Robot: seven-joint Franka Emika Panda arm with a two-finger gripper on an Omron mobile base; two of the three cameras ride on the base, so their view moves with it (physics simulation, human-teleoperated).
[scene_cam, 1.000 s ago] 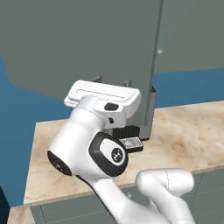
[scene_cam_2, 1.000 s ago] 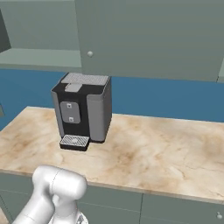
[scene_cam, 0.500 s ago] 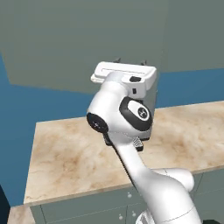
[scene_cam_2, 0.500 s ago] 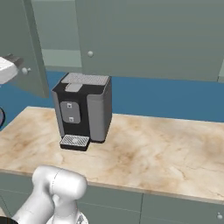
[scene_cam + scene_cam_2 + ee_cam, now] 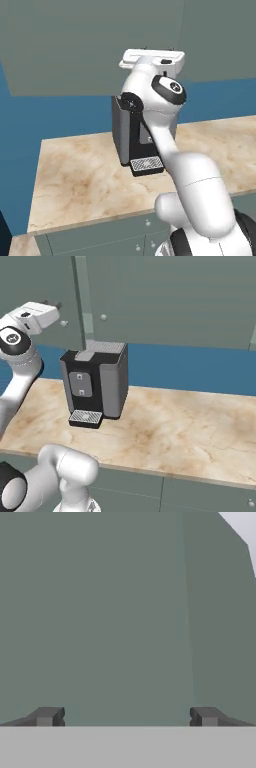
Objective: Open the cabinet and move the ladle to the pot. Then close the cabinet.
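The cabinet hangs above the counter, and its left door stands slightly ajar, showing a pale edge beside the right door's knob. The left door's own knob sits just right of my hand. My gripper is raised high against that door's outer face. In the hand view my gripper is open, nothing between its fingertips, and the flat grey-green door is very close ahead. My gripper points at the door from the left base view too. The ladle and the pot are out of view.
A black coffee machine stands on the marble counter below my hand; my arm partly covers the coffee machine in the left base view. A blue wall runs behind it. Drawer-front cabinets lie under the counter.
The left door has swung in toward the cabinet front, from wide open to nearly flush. My hand has risen and moved right with it, jaws unchanged.
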